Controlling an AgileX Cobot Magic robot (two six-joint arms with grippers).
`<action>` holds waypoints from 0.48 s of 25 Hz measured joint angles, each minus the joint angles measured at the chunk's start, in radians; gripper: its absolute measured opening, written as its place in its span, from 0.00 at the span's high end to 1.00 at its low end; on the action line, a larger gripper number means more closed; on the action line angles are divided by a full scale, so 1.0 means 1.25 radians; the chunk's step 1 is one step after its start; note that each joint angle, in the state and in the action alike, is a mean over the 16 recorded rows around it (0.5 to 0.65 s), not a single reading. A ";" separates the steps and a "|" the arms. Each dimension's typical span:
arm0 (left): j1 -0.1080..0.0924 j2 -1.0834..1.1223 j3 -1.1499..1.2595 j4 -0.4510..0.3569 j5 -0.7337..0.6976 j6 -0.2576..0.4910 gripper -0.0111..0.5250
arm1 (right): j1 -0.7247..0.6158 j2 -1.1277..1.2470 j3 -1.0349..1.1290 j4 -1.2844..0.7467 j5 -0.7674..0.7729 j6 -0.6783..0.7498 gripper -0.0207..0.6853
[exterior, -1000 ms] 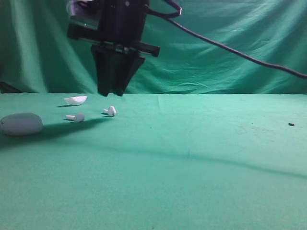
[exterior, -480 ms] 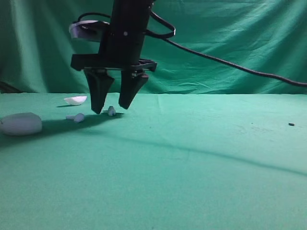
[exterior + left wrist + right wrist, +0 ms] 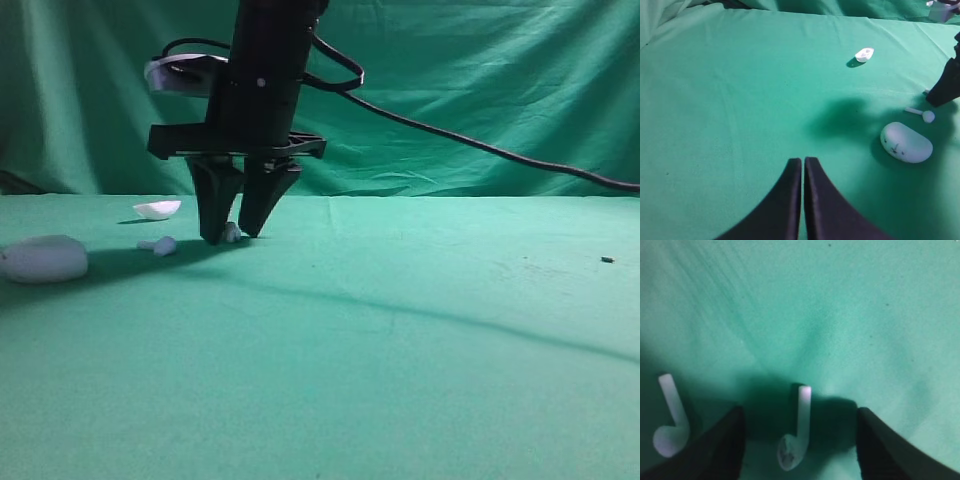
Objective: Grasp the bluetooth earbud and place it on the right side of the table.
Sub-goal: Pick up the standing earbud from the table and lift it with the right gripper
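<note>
Wide green table [image 3: 420, 340] below, pebble-shaped case [image 3: 42, 259] far left. Right gripper [image 3: 231, 236] down at the cloth, jaws parted narrowly around the bluetooth earbud [image 3: 794, 440] (twin earbud [image 3: 671, 426] just beside), presumably to pinch it. Left gripper [image 3: 803, 165] idle, pressed together, holding nothing.

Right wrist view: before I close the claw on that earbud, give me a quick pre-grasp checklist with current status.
1. Small white plastic earbud lies between the right claw fingers: ok.
2. Jaws open, both fingers clear of it: ok.
3. Second white earbud outside the left finger: ok.
4. Fingertips down at the green cloth table: ok.
5. Left claw shut, parked away: ok.
6. White pebble-shaped case clear of the grasp: ok.
</note>
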 joint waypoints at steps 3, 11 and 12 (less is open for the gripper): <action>0.000 0.000 0.000 0.000 0.000 0.000 0.98 | 0.000 0.002 -0.001 0.001 0.004 0.000 0.58; 0.000 0.000 0.000 0.000 0.000 0.000 0.98 | -0.001 -0.011 -0.004 0.002 0.044 0.001 0.81; 0.000 0.000 0.000 0.000 0.000 0.000 0.98 | -0.001 -0.017 -0.004 0.002 0.052 0.002 0.83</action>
